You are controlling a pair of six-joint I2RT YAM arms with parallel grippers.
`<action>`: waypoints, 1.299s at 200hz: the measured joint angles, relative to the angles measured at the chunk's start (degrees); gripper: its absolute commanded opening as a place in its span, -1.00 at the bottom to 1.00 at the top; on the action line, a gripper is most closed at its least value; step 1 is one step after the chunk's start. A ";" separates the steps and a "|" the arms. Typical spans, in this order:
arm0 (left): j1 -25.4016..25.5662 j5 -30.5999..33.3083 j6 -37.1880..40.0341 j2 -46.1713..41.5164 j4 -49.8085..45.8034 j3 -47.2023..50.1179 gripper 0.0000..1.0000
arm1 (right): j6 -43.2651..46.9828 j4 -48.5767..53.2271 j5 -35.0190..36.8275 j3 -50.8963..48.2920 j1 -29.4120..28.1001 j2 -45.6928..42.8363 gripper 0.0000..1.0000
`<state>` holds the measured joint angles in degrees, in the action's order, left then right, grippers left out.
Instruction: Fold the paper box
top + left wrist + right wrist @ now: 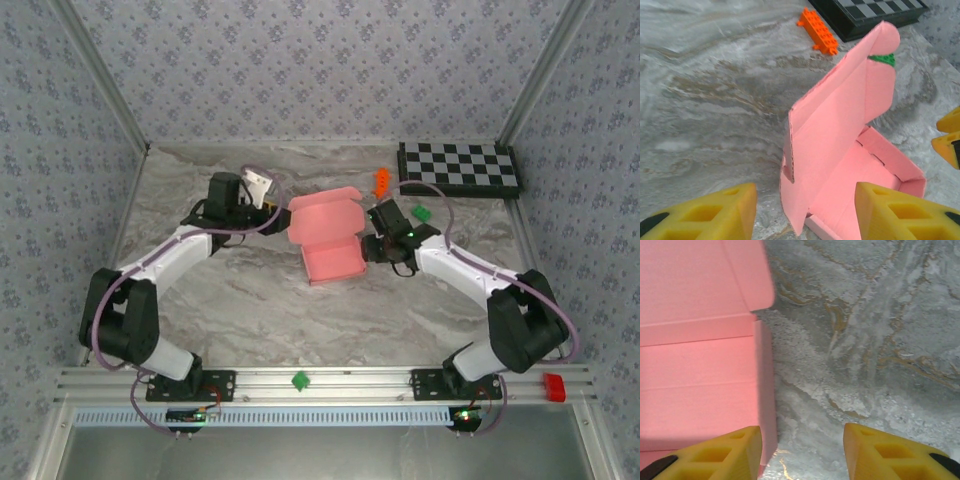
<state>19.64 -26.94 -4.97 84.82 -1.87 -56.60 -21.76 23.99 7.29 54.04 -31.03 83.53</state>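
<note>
The pink paper box (330, 245) sits mid-table as a shallow tray with its lid flap standing up at the far side. In the left wrist view the box (840, 150) shows its raised lid, side flaps and open tray. My left gripper (270, 195) is just left of the lid, open (802, 215), with the box's near corner between and beyond its yellow fingers, untouched. My right gripper (368, 238) is at the box's right wall, open (802, 452). Its left finger (715, 455) stands over the pink wall (700, 365); bare table lies between the jaws.
An orange brick (381, 180) and a green brick (421, 213) lie behind the box, near a checkerboard (460, 167) at the back right. On the front rail rest a green piece (299, 380) and a red piece (553, 387). Patterned walls enclose the marble table.
</note>
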 measured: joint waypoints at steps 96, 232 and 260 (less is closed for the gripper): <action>-13.44 15.04 -10.88 3.74 -11.76 -10.34 0.02 | -0.57 -1.38 -2.95 -5.68 5.77 -6.64 -0.04; -20.00 20.65 -6.82 41.72 -31.47 -46.90 -0.13 | -0.57 -1.86 -4.61 -8.22 7.17 -8.02 -0.04; -20.26 21.03 -5.90 46.31 -33.20 -52.02 -0.13 | -0.55 -1.97 -4.83 -8.22 7.17 -8.02 -0.04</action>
<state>-0.62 -5.91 -10.87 131.13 -35.07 -108.62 -22.31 22.02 2.46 45.82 -23.86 75.50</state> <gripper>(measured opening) 0.436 0.480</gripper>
